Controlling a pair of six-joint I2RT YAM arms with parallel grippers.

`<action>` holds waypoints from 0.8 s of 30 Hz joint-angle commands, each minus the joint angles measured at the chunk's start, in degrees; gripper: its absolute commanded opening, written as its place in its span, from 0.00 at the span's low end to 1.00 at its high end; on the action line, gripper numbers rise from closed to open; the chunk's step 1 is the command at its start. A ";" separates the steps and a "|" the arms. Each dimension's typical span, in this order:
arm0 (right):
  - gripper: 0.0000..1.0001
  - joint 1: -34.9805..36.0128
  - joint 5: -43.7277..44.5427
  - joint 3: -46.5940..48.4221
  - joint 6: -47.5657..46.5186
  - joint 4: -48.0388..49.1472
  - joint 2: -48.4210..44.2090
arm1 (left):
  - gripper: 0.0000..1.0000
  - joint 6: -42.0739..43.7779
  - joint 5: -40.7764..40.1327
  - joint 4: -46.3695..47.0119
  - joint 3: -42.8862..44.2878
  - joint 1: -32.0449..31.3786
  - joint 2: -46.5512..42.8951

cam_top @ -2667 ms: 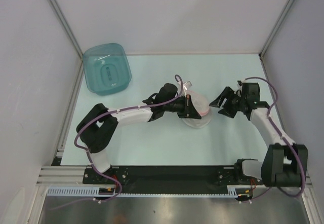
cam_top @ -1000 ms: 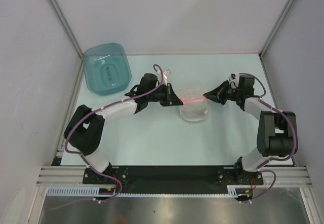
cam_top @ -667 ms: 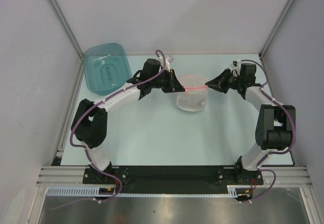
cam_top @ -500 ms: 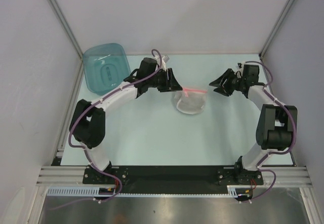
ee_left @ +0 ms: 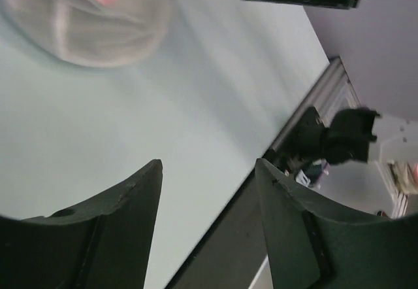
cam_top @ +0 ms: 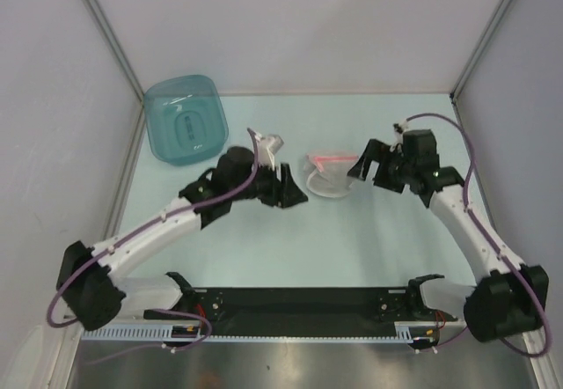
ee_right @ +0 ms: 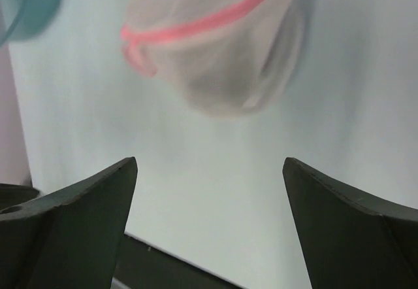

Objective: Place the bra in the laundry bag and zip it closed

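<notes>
Left gripper [cam_top: 296, 193] stood spread and empty, with the bag [cam_top: 326, 181] slumped on the table just at its 2 o'clock. Right gripper [cam_top: 359, 165], spread wide and empty, sat near the bag's 3 o'clock. Tub [cam_top: 185, 129] stood far off at 10 o'clock.

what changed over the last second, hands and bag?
Both let go. A second ago the left hand and right hand were shut on the pink trim, stretching the laundry bag between them. Now both are open and clear of it, and the bag lies slumped on the table between them. The teal tub has not moved.
</notes>
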 commanded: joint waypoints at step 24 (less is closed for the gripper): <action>1.00 41.42 20.02 -61.94 36.68 36.35 -62.72 | 0.95 -14.42 -24.54 18.28 -56.51 -29.20 -72.54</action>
